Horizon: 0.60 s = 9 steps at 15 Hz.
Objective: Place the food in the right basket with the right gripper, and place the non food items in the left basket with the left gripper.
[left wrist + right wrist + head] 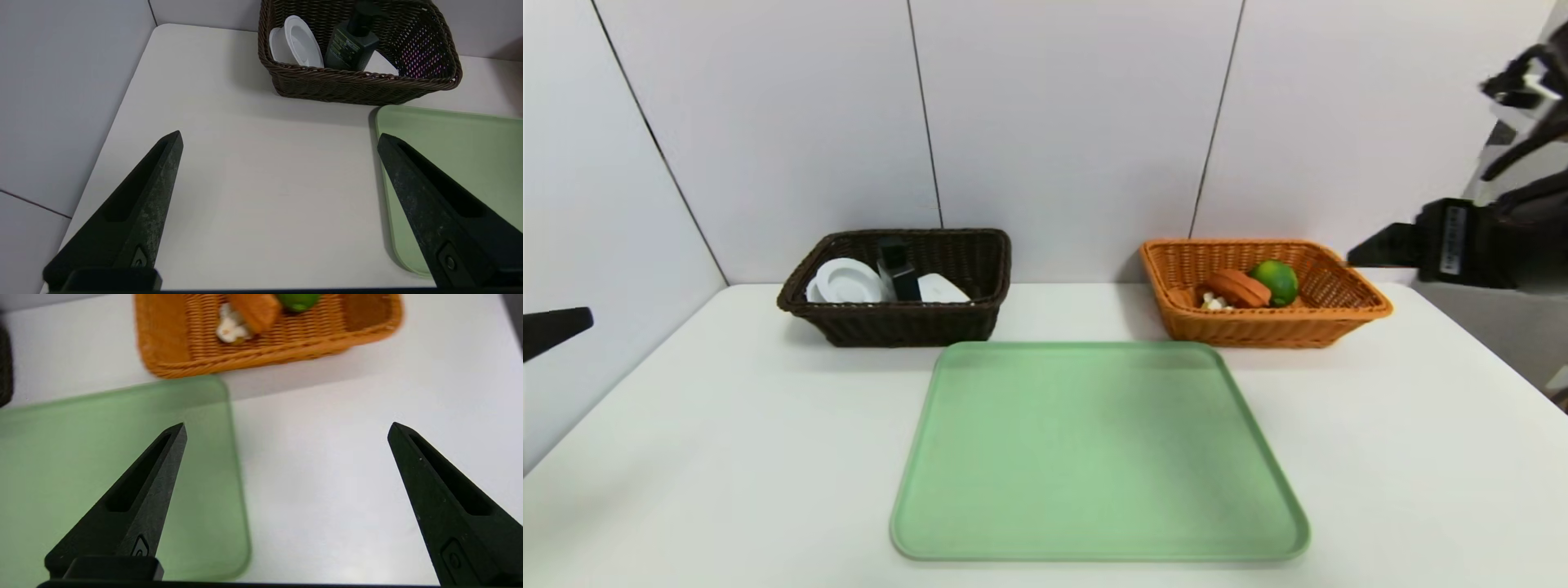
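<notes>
Head view. The green tray (1098, 449) lies bare at the centre of the white worktop (686, 457), which suggests sorting is complete. The dark brown wicker basket (898, 322), toward the robot's left, holds the non-food items: a white ribbed disc container (848, 282) leaning on edge, a dark bottle (894, 265) and a flat white rounded box (942, 289). The orange wicker basket (1274, 327), toward the right, holds the food: a green lime (1276, 280) touching the tart wedge (1235, 288), which lies tipped with its white cream (1213, 302) low. Only a black tip of the left arm (556, 328) enters at the frame edge; the right arm (1462, 241) is raised beside the orange basket, its claw in view.

Left wrist view. The left claw (278, 141) hovers over bare worktop with fingers (155, 192) spread wide and nothing between them, well apart from the brown basket, still moving. The bottle hides most of the white box (380, 63).

Right wrist view. The right claw (286, 430) is likewise spread and empty, above the tray's edge (237, 477) and worktop. The lime (298, 300) and tart (255, 308) are cut off at the frame edge; only the cream (231, 328) shows whole.
</notes>
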{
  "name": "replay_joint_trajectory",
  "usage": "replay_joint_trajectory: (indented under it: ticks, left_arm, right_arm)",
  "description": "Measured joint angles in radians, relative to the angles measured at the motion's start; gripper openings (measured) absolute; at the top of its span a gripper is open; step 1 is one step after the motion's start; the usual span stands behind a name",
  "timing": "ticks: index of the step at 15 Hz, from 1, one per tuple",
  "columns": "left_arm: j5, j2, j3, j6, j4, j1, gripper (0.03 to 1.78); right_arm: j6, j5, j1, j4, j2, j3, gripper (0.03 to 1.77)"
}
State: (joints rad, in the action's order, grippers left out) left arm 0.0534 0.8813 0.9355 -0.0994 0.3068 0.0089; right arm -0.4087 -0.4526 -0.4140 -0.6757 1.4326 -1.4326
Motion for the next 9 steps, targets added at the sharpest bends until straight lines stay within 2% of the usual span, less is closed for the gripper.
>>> replay_joint_trajectory:
  ticks: [3, 7, 9]
  left_arm:
    - [-0.001, -0.129, -0.073, 0.004, 0.053, 0.004, 1.69]
    - [-0.002, -0.354, -0.184, 0.005, 0.153, 0.004, 1.69]
    - [-0.007, -0.473, -0.221, 0.006, 0.222, 0.004, 1.69]
  right_arm:
    - [0.026, -0.004, 0.121, 0.087, -0.181, 0.2, 1.69]
    - [0.126, -0.001, 0.266, 0.33, -0.462, 0.557, 1.69]
    - [0.159, 0.002, 0.314, 0.436, -0.606, 0.686, 1.69]
